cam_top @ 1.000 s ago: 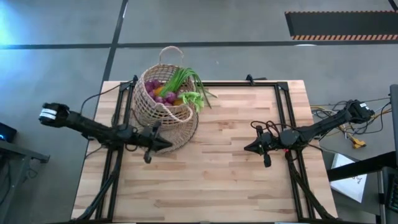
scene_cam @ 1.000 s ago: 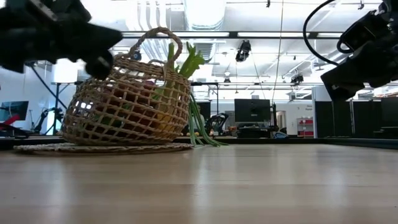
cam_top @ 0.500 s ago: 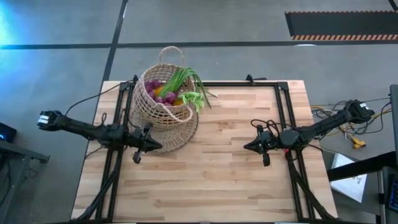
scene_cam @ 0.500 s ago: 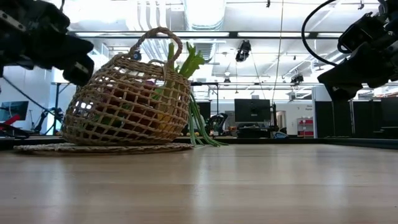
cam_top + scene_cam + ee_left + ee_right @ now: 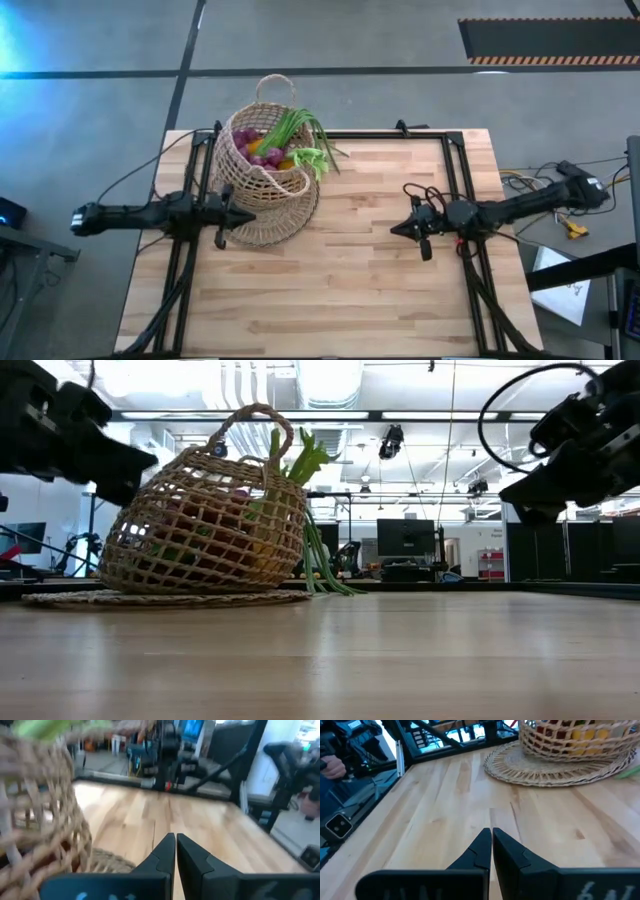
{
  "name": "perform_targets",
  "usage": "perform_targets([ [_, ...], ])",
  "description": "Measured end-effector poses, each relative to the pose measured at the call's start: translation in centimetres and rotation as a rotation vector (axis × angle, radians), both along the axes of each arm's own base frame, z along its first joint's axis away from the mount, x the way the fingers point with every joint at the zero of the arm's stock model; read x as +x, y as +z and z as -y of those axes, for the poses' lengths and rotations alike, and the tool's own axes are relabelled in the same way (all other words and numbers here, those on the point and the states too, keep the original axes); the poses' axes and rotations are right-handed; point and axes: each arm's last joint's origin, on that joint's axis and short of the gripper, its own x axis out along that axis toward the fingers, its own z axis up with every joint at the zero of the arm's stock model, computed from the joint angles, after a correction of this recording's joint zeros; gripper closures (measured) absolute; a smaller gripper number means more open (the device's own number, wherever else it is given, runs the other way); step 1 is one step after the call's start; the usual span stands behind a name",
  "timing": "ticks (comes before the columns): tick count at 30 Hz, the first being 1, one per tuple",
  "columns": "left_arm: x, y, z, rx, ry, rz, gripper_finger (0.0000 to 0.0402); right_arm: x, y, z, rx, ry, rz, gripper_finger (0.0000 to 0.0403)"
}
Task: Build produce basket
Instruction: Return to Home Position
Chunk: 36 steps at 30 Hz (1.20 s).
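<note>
The tan wicker basket stands on a round woven mat at the table's far left and leans a little in the low view. Produce fills it: green leek leaves stick out over its rim, with purple onions or grapes and an orange pepper inside. My left gripper is shut and hovers level at the basket's near side, over the mat, touching nothing; the left wrist view shows its fingers beside the weave. My right gripper is shut above the bare table right of centre.
Black frame rails run along the table's left, right and far sides. Bare wood stretches between the grippers and across the near half. Cables hang off the right edge. A person's hand shows beyond the table in the right wrist view.
My left arm has drawn back from the basket toward the table's left edge and swung a little toward the far edge, so it now lies level along the table. The basket and its produce have stayed where they were.
</note>
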Motion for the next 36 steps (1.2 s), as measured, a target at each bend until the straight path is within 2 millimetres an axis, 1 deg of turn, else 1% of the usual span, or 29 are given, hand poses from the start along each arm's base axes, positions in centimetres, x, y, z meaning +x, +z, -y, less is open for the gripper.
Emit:
perform_targets([
  [5, 0.1, 0.0, -0.2, 0.008, -0.047, 0.002, 0.0401, 0.2, 0.2, 1.8, 0.011, 0.002, 0.027, 0.0394],
  [9, 0.0, 0.3, -0.2, 0.038, -0.052, 0.031, 0.0401, 0.2, 0.4, 2.5, -0.004, -0.034, 0.044, 0.0394],
  [11, 0.0, 0.2, -0.2, 0.056, -0.053, 0.024, 0.0401, 0.2, 0.6, 2.6, -0.029, -0.029, 0.071, 0.0394],
  [14, 0.0, 0.2, -0.2, 0.060, -0.053, 0.032, 0.0401, 0.1, 1.1, 2.5, -0.056, 0.024, 0.121, 0.0394],
  [17, 0.0, 0.2, -0.2, 0.057, -0.052, 0.024, 0.0401, -0.2, 1.6, 2.5, -0.075, 0.018, 0.162, 0.0394],
  [23, 0.0, 0.2, -0.2, 0.055, -0.052, 0.023, 0.0402, -1.9, 2.8, 2.3, -0.087, 0.050, 0.267, 0.0394],
  [30, 0.0, 0.1, -0.2, 0.055, -0.051, 0.021, 0.0401, -3.8, 3.0, 2.1, -0.094, 0.050, 0.311, 0.0394],
  [32, 0.0, 0.1, -0.2, 0.055, -0.050, 0.021, 0.0402, -3.9, 3.3, 2.0, -0.108, 0.069, 0.350, 0.0394],
  [36, 0.0, 0.1, -0.2, 0.055, -0.049, 0.019, 0.0402, -3.9, 3.0, 2.0, -0.111, 0.083, 0.321, 0.0394],
])
